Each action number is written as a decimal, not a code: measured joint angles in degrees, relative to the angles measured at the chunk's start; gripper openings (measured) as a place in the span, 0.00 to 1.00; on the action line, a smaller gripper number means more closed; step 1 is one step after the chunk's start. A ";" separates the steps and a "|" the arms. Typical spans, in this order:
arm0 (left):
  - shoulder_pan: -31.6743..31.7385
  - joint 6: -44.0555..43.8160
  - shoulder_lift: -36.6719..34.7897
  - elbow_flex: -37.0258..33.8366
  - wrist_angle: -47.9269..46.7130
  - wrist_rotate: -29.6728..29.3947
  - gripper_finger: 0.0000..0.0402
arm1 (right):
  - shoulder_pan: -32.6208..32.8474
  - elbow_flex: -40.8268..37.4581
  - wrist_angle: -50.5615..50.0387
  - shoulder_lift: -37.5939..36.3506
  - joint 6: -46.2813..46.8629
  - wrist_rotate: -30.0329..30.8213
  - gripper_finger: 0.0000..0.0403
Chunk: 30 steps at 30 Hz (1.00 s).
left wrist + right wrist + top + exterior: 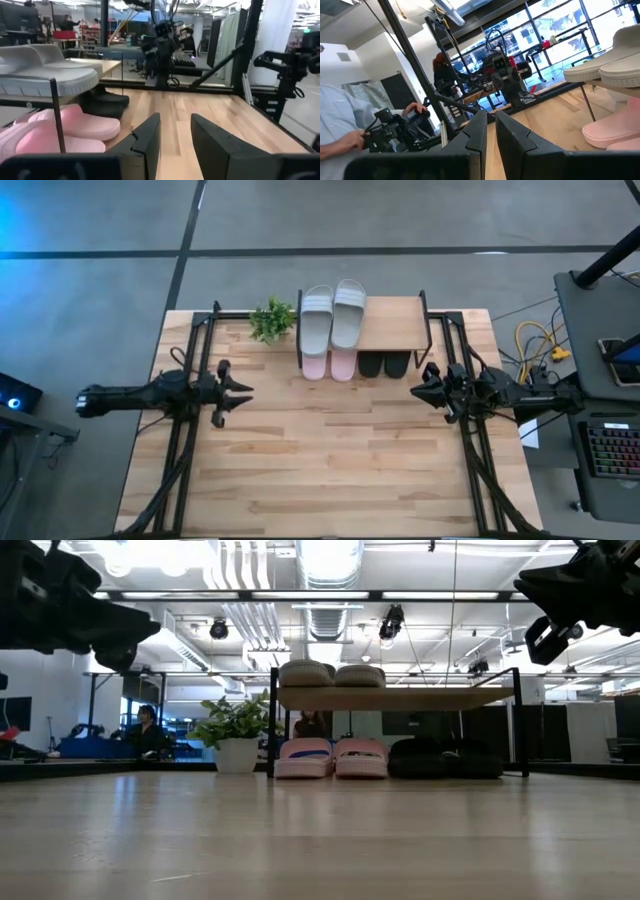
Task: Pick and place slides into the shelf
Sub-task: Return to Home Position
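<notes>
Slides (348, 315) are all at the shelf (395, 325), which stands at the far middle edge of the worktop (330, 470).

Starting at the left, the left hand (245, 392) hovers over the worktop's left half, pointing toward the centre and well apart from the shelf. The low view shows it raised high above the boards. In its own wrist view the two fingers (147, 137) stand a narrow gap apart with nothing between them.

Next comes a small green plant (272, 320) in a white pot (237, 755), just beside the shelf's left legs.

On the shelf, the grey-green pair (317, 320) lies side by side on the left half of the light top board, running front to back. The right half of the board is bare. Under the board, the pink pair (343, 365) sits directly below the grey-green one, its near ends poking out past the front edge. The black pair (371, 364) sits just beside the pink pair on the right, also under the board, between the thin black legs.

Right of the shelf, the right hand (416, 391) hangs near the front right leg, pointing toward the centre and lifted well above the worktop in the low view. Its fingers (477, 132) are almost together, with only a sliver between them, holding nothing.

Beyond the worktop's right edge lie yellow cables (535, 340) and a desk with a keyboard (612, 450).
</notes>
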 joint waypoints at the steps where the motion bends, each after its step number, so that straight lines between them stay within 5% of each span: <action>1: -0.42 0.02 -1.76 -0.02 -1.86 -0.08 0.24 | 0.01 0.00 0.00 -0.02 0.01 0.00 0.08; 9: -6.50 5.03 -1.61 0.02 -1.21 -7.18 0.24 | 0.00 0.00 0.02 0.05 0.00 0.00 0.08; 30: -5.94 4.72 1.19 0.20 0.62 -7.14 0.24 | 0.00 0.00 0.00 0.05 0.00 0.00 0.08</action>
